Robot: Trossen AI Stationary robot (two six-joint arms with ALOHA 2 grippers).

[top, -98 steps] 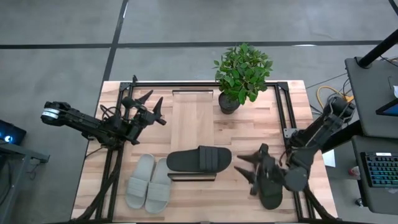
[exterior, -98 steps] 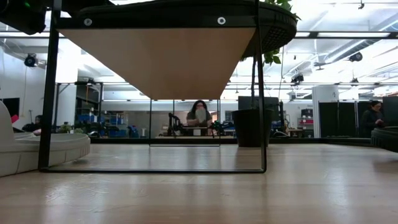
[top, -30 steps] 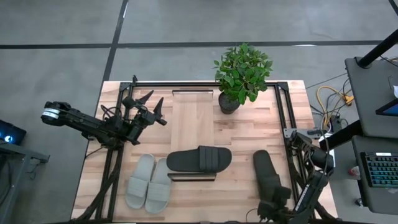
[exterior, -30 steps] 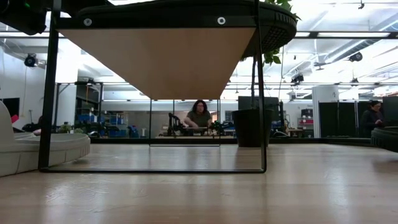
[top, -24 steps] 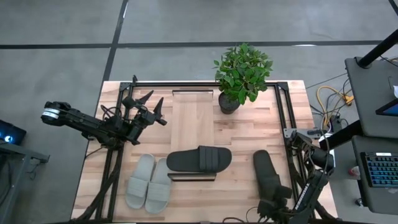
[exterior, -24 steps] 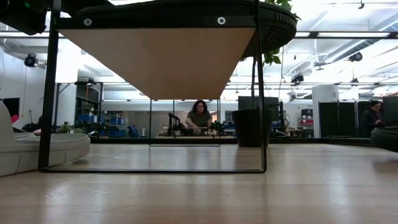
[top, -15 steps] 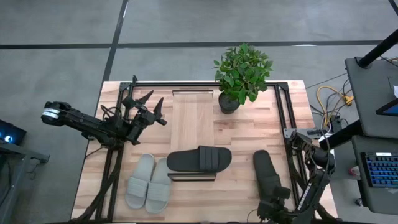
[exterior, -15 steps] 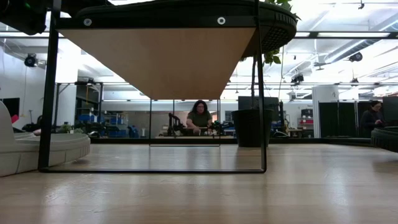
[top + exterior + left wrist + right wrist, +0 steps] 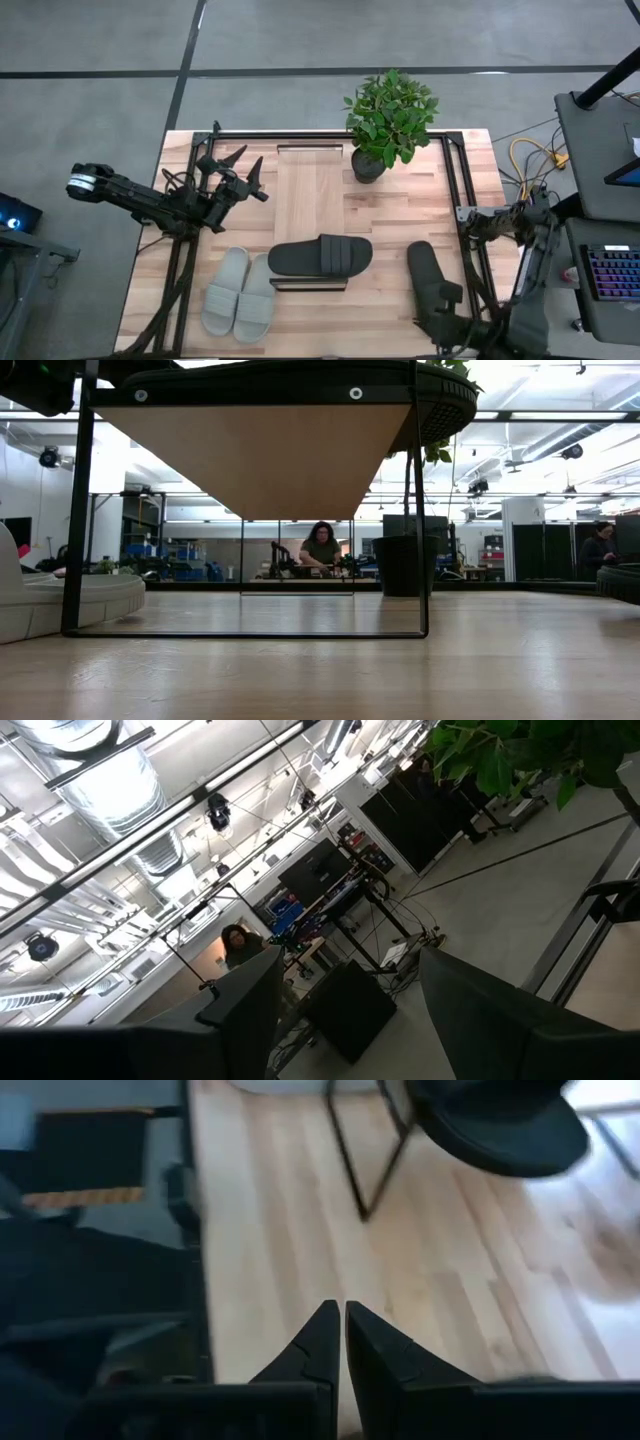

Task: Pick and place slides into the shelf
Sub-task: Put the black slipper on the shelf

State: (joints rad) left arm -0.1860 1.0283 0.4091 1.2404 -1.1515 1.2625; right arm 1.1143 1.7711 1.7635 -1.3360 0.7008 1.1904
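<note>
One dark slide (image 9: 322, 256) already sits on the shelf (image 9: 312, 190), so the right gripper (image 9: 335, 1342), fingers clenched empty, hangs near the next, while the left gripper (image 9: 232, 172) waits released.

Pale grey slides (image 9: 239, 293), black slides (image 9: 320, 255), light wood shelf (image 9: 310, 190), green plant (image 9: 391, 113).

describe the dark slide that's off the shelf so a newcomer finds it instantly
Start at the potted plant at the table's far edge and come toward the near right corner. The dark slide lies there on bare tabletop, pointing front to back, alone; its mate lies crosswise on the shelf.
</note>
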